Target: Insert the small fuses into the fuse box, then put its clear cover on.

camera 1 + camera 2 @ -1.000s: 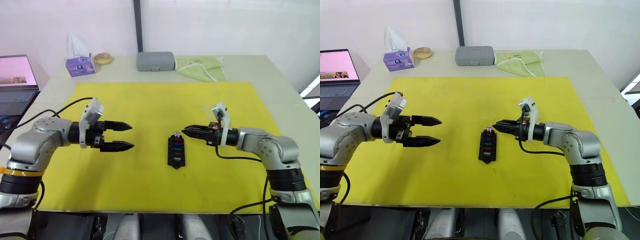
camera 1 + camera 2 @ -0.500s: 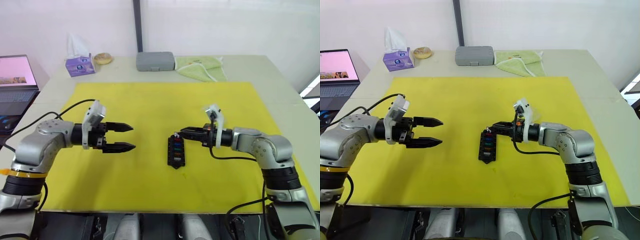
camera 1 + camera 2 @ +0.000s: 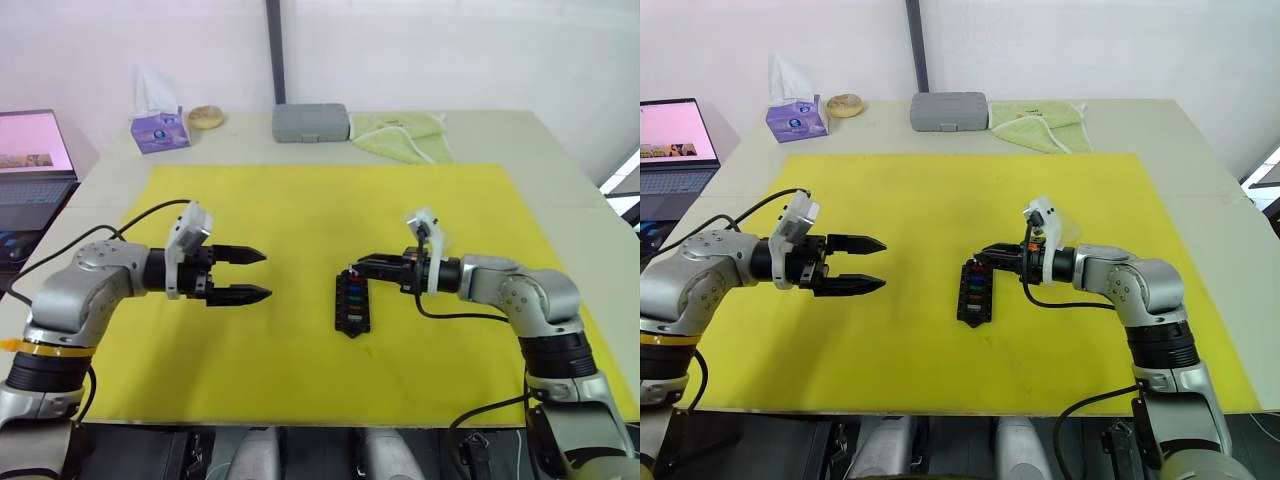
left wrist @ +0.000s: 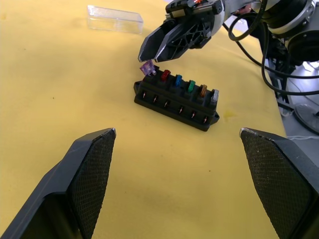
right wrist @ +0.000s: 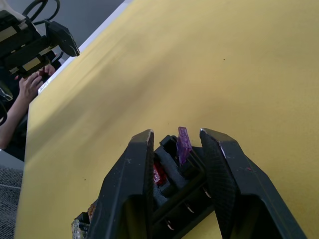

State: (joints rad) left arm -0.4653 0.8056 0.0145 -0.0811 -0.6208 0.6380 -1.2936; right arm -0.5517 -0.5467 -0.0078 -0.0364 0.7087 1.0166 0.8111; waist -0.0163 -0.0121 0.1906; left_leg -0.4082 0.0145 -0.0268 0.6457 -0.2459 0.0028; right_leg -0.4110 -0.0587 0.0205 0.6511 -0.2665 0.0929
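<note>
Six fuses (image 4: 178, 83) now sitting along the fuse box (image 3: 352, 302), long axis running near-to-far mid-mat; purple fuse (image 5: 183, 144) tilting at the far end, between the slightly parted right gripper (image 3: 987, 254) fingers, not clamped. Left gripper (image 3: 256, 273) hovering wide apart, well left. Clear cover (image 4: 115, 19) lying beyond.

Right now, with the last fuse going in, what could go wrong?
The purple fuse sits tilted at the box's end slot, so pressing may jam it or flick it out. The right tool comes in from the side and might shove the box. The cover lies apart, easy to miss.
</note>
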